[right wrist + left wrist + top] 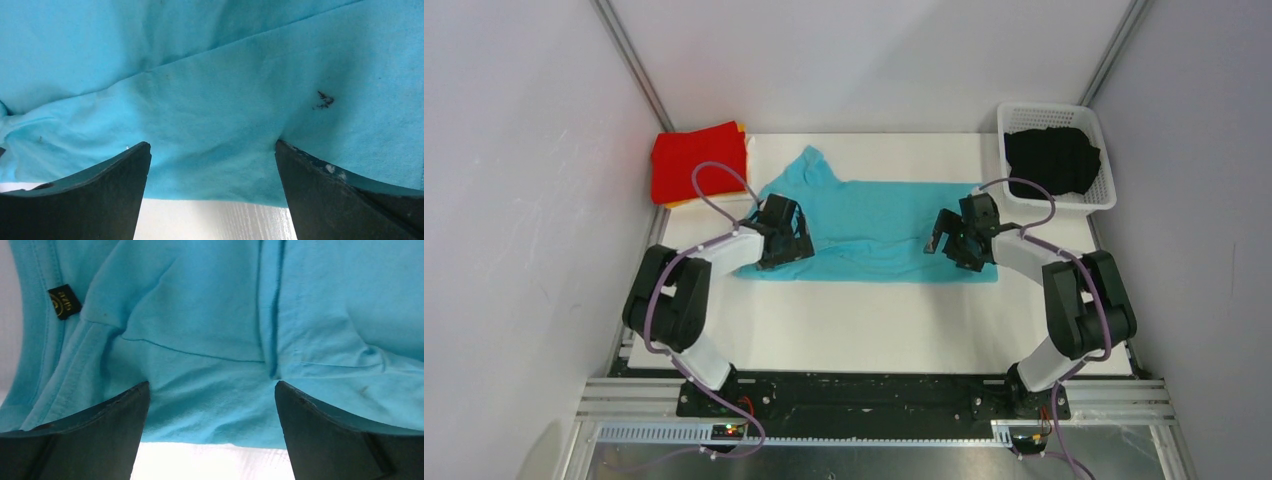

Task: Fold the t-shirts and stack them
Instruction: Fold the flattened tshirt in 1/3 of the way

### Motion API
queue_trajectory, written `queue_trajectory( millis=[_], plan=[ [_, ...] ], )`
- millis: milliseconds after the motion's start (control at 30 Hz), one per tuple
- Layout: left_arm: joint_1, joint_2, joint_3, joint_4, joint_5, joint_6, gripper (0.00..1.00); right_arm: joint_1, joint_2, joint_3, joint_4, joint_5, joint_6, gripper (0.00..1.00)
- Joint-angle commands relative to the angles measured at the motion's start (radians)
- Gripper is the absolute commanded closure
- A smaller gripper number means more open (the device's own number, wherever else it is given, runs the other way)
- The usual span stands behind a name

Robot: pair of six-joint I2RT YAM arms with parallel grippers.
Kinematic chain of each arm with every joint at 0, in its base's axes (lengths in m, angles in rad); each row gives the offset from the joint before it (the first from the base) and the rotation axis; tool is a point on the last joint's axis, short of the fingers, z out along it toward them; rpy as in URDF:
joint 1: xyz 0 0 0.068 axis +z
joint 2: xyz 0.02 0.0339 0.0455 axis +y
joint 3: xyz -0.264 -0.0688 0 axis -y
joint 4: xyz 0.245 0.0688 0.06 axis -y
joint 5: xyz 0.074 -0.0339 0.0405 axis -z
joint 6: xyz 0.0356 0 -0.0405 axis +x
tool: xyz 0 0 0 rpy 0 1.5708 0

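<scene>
A turquoise-blue t-shirt [874, 225] lies partly folded into a long band across the middle of the white table. My left gripper [786, 238] is open, low over the shirt's left end near its front edge [210, 410]; a black neck label [64, 302] shows there. My right gripper [956, 240] is open over the shirt's right end, its fingers [100, 185] pressing into the cloth near the front hem [215, 165]. A folded red t-shirt [696, 160] lies on an orange one [742, 128] at the back left. A black t-shirt [1052, 160] lies in the basket.
The white lattice basket [1104, 195] stands at the back right corner. The white table cover [874, 320] stretches toward the arm bases. Grey walls close in on both sides and behind.
</scene>
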Motion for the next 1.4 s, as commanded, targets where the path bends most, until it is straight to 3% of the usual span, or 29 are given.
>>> queue_trajectory(
  millis=[0,200,467,667,800,1067,1300,1367],
  plan=[
    [0.010,-0.036,-0.074,0.068,-0.067,-0.059,0.00,0.007,0.022,-0.047,0.015,-0.017,-0.006,0.01],
    [0.010,-0.172,-0.285,0.075,-0.080,-0.147,0.00,0.045,-0.099,-0.192,-0.020,-0.002,0.042,0.00],
    [0.010,-0.636,-0.618,0.047,-0.021,-0.287,0.00,0.179,-0.366,-0.390,-0.155,0.032,0.132,0.01],
    [0.010,-0.989,-0.658,-0.274,-0.040,-0.358,0.00,0.244,-0.570,-0.439,-0.266,0.054,0.176,0.01],
    [-0.010,-1.171,-0.668,-0.354,-0.010,-0.414,0.00,0.248,-0.664,-0.440,-0.302,0.054,0.165,0.01],
    [-0.161,-1.161,-0.570,-0.507,-0.147,-0.534,0.00,0.234,-0.729,-0.428,-0.321,0.039,0.145,0.01],
    [-0.262,-1.063,-0.377,-0.488,-0.260,-0.478,0.00,0.232,-0.830,-0.398,-0.295,0.071,0.112,0.01],
    [-0.279,-1.020,-0.352,-0.440,-0.238,-0.451,0.00,0.231,-0.856,-0.397,-0.289,0.098,0.105,0.01]
  ],
)
